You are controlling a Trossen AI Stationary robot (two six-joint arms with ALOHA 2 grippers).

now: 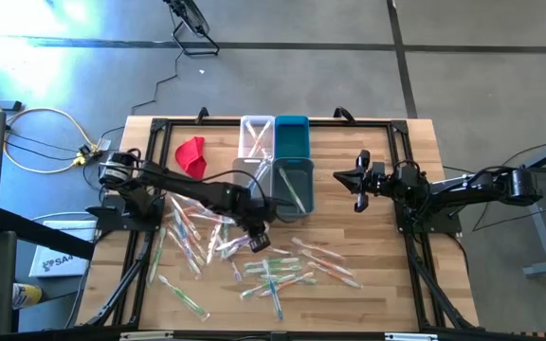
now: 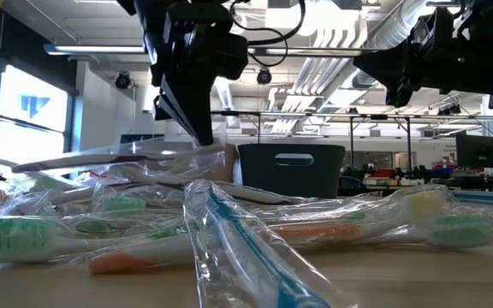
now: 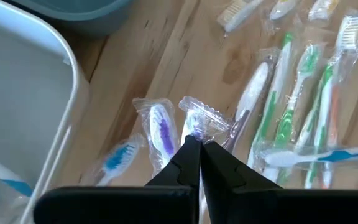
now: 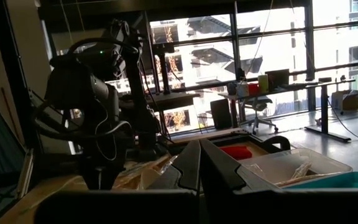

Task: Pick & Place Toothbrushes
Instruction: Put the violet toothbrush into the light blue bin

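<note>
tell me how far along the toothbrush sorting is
Early. A few wrapped brushes already lie in the clear bin and grey bin. The left gripper is shut on one toothbrush's wrapper. Dozens of toothbrushes remain on the table; the right gripper waits, shut.

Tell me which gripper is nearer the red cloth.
Left. The left gripper sits over the toothbrushes, down-table from the red cloth; the right gripper hangs farther off, beyond the bins.

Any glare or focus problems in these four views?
High view: blown-out glare on the floor at upper left. Low view: the nearest wrapped toothbrushes are soft and their wrappers glint. Right wrist view: bright windows leave the left arm a dark silhouette. Left wrist view: evenly lit, left gripper sharp.
</note>
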